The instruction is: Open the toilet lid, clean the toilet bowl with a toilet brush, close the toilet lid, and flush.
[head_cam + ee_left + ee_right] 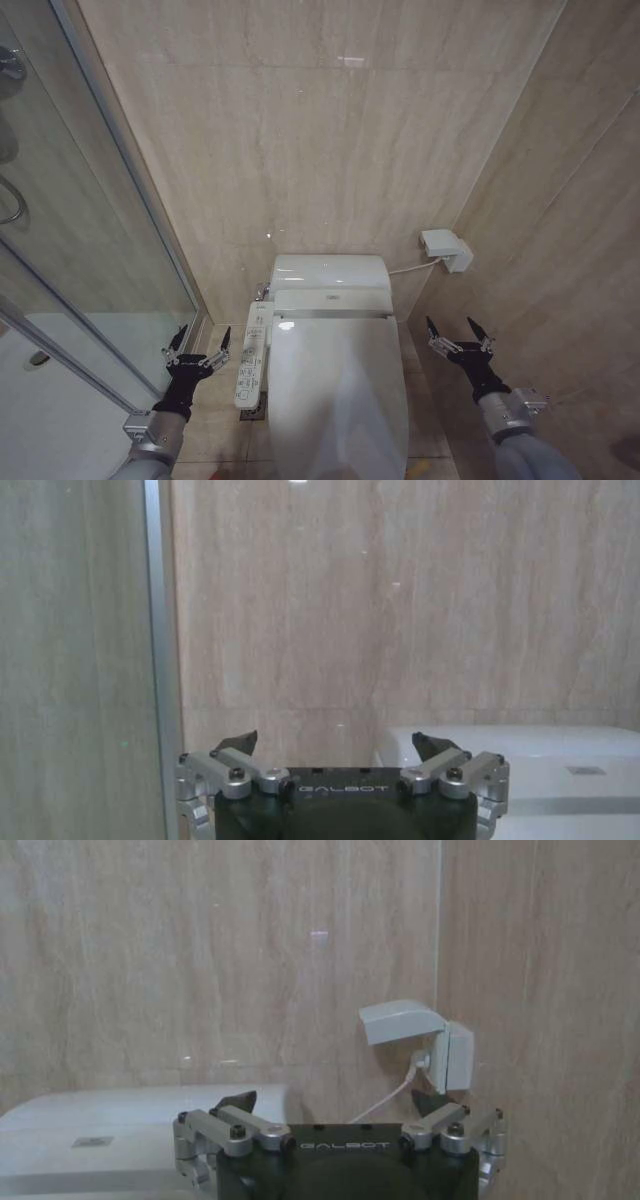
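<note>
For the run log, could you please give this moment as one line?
toilet lid: closed | left gripper: open, beside side panel, holding nothing | right gripper: open, right of toilet, holding nothing

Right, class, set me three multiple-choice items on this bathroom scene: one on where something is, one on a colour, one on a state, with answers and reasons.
1. Where is the side panel of buttons relative to the toilet lid?
A. On the robot's left of it
B. On the robot's right of it
C. On the wall above the tank

2. What colour is the toilet lid?
A. Black
B. White
C. Blue

3. What state is the toilet lid in?
A. Raised against the tank
B. Removed
C. Shut down flat

Answers:
1 A: in the head view the side panel runs along the lid's left edge, near the left gripper.
2 B: the toilet lid is glossy white.
3 C: the lid lies flat over the bowl, and the right gripper hangs open beside it, not touching it.
</note>
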